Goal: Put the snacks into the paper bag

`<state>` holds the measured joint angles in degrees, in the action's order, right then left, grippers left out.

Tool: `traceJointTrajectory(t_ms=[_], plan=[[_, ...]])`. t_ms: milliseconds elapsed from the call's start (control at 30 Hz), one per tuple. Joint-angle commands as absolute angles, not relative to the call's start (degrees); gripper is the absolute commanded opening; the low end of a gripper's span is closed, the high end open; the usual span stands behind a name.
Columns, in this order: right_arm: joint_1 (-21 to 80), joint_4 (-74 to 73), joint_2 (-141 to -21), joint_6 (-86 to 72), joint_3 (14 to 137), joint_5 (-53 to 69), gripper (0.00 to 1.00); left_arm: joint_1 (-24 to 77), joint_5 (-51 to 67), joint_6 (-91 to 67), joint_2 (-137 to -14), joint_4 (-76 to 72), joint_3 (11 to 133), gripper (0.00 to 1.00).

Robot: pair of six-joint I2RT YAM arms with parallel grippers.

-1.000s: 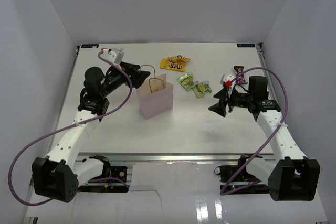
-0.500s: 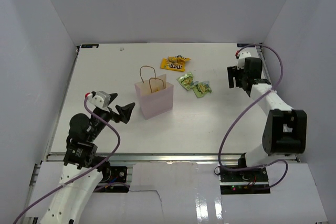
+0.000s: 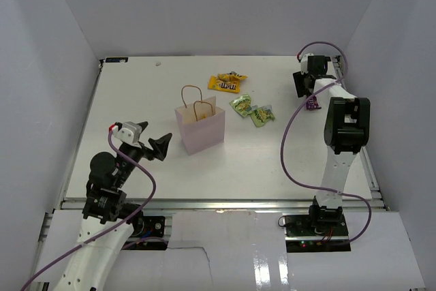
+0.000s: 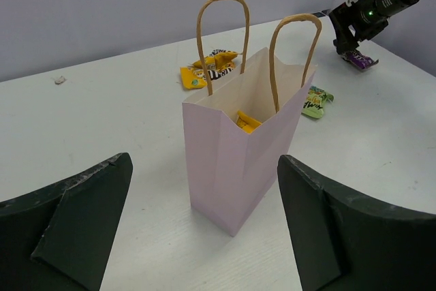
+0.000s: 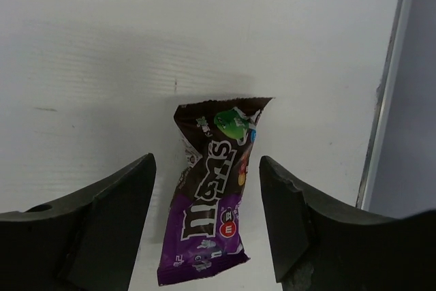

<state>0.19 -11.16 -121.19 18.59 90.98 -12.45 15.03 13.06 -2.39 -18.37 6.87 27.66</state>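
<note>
My right gripper (image 5: 206,168) now hangs with its jaws spread wide over the purple packet (image 5: 211,216), which lies flat near the far right corner of the counter (image 3: 136,86). Half a second ago this arm was a little nearer to me along the right edge. My left gripper (image 4: 204,168) has hardly moved. It is also spread open and faces the pink bag (image 4: 231,168) at the middle of the counter, which has one yellow packet (image 4: 246,122) inside.
</note>
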Motion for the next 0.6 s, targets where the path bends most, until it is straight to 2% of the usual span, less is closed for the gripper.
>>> traceJointTrajectory(t_ms=[0,267,367,500,567], plan=[[-2.1,-14.9,-122.3,20.0,93.7,-9.4,0.67,15.2,12.8,-1.7,-17.8,6.2,27.7,0.98],[-5.3,-17.2,-124.4,20.1,92.8,-2.3,0.58,15.2,13.2,-1.6,-17.9,6.2,27.6,0.98],[-5.6,-17.8,-125.2,20.6,92.6,-0.5,0.52,15.2,13.2,-1.6,-18.1,6.2,27.5,0.98],[-6.5,-19.0,-125.4,22.0,92.6,5.4,0.38,15.2,12.8,-1.5,-18.5,6.2,27.5,0.98],[-7.0,-19.4,-124.0,23.7,92.3,8.1,0.35,15.2,12.7,-1.5,-18.5,6.2,27.5,0.98]])
